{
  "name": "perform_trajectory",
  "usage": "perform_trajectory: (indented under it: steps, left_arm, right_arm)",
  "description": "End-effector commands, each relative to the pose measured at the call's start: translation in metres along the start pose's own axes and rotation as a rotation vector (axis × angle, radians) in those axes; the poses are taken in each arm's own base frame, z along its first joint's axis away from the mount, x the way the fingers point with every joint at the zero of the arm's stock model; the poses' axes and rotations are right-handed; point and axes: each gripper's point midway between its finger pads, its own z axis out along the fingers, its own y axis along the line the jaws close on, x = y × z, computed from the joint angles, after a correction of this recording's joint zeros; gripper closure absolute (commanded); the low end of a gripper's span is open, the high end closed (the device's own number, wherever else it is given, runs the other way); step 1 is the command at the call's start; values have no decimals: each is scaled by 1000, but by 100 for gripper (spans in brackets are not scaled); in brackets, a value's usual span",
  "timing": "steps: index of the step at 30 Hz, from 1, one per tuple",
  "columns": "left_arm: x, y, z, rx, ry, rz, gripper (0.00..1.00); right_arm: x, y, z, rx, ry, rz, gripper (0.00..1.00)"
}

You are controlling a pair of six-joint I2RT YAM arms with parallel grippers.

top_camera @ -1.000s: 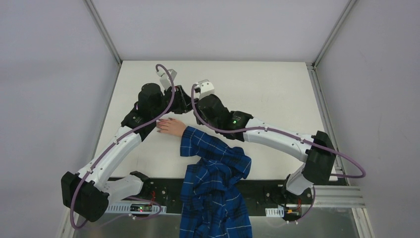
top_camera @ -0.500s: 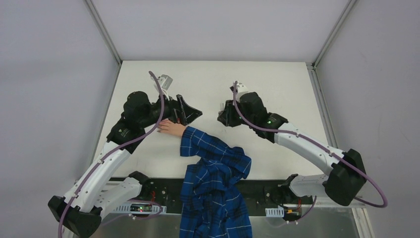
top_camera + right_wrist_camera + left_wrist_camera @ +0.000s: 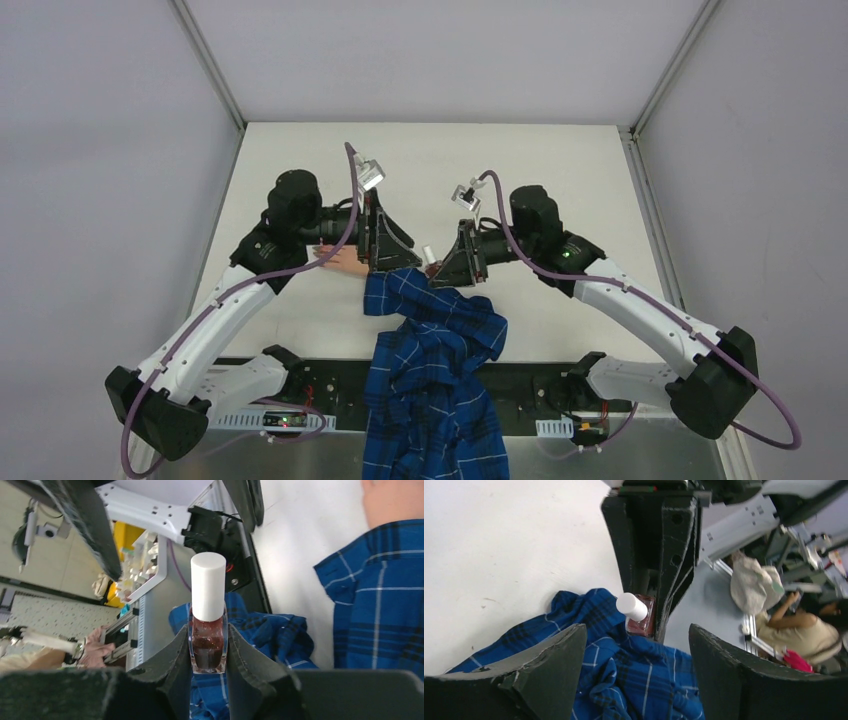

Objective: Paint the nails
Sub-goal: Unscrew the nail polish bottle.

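Observation:
A pale hand (image 3: 343,262) in a blue plaid sleeve (image 3: 410,290) lies on the white table. Its nails are mostly hidden under my left arm and too small to make out. My right gripper (image 3: 440,268) is shut on a small polish bottle (image 3: 208,640) with dark red polish and a white cap (image 3: 207,585), held over the sleeve. My left gripper (image 3: 638,630) is open and empty, facing the bottle (image 3: 640,617) from a short way off. In the right wrist view part of the hand (image 3: 392,500) shows at the top right.
The sleeve's shirt (image 3: 430,400) bunches over the table's near edge between the arm bases. The white tabletop (image 3: 540,170) lies beyond both grippers. Grey walls enclose the table on three sides.
Both grippers have swung in over the sleeve and now face each other. The right gripper has brought the bottle nearer, its cap towards the open left gripper.

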Motion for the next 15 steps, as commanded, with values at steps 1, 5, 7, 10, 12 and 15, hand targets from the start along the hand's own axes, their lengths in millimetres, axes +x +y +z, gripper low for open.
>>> perform_trajectory:
  steps: [1,5,7,10,12,15]
  left_arm:
    - [-2,-31,3,157,45,60,26]
    - [3,-31,9,176,74,27,28]
    - [6,-33,11,189,88,21,32]
    - [10,-36,14,206,102,19,38]
    - [11,-37,17,213,104,3,42]
    - [10,-38,23,234,101,-32,50]
  right_arm:
    - [-2,34,-7,-172,25,-65,100]
    - [1,40,-8,-211,36,-66,100]
    - [2,40,-8,-218,41,-63,100]
    - [3,42,-9,-230,49,-62,100]
    - [4,42,-8,-236,57,-57,100]
    - [5,39,-7,-234,65,-46,100]
